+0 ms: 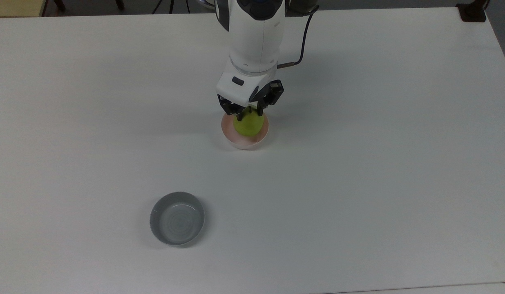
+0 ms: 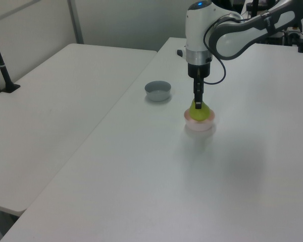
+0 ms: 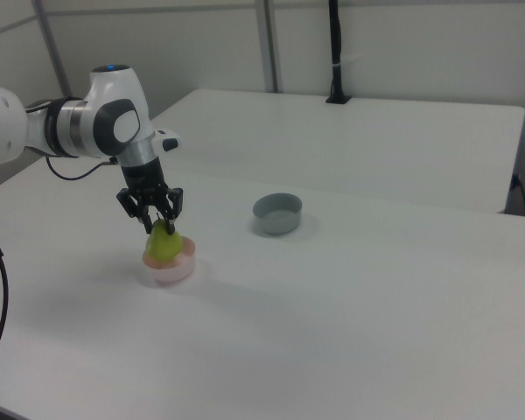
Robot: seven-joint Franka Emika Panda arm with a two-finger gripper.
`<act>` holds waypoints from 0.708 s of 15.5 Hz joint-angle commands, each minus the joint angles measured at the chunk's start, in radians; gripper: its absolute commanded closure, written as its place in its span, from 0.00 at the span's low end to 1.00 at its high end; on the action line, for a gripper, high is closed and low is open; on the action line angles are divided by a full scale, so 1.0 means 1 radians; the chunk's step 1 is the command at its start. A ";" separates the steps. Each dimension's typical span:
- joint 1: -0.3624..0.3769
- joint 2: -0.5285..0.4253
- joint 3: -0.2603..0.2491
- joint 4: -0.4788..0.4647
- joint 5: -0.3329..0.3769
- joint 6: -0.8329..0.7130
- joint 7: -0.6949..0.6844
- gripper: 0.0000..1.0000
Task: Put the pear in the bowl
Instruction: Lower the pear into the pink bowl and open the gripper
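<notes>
Your gripper (image 1: 248, 109) grasps the pear (image 1: 248, 125), which is in the mouth of the pink bowl (image 1: 245, 141); any remaining lowering, release and withdrawal appear outstanding.

Pear underside hidden inside bowl; contact with bowl floor cannot be told. Pear top masked by gripper (image 1: 249, 111) fingertips; stem barely visible. Bowl's far rim covered by pear in top view. Arm (image 1: 255, 36) cut off by top view's upper edge, beyond bowl.
</notes>
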State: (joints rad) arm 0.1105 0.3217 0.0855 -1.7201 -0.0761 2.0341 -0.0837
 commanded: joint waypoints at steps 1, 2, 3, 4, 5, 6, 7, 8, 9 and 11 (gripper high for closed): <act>0.005 0.003 -0.004 -0.018 -0.008 0.046 0.024 0.68; 0.005 0.005 -0.004 -0.018 -0.008 0.048 0.024 0.68; 0.003 0.005 -0.004 -0.018 -0.008 0.051 0.024 0.68; 0.001 0.005 -0.004 -0.018 -0.011 0.049 0.024 0.68; 0.001 0.007 -0.004 -0.018 -0.014 0.049 0.024 0.65; 0.000 0.011 -0.004 -0.018 -0.014 0.051 0.024 0.60; 0.000 0.017 -0.006 -0.018 -0.014 0.049 0.024 0.57; 0.000 0.020 -0.006 -0.018 -0.016 0.049 0.024 0.55; 0.000 0.026 -0.006 -0.018 -0.019 0.048 0.024 0.46; -0.002 0.025 -0.007 -0.016 -0.034 0.041 0.024 0.19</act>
State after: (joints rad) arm 0.1077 0.3527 0.0823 -1.7208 -0.0831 2.0563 -0.0829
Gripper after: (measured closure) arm 0.463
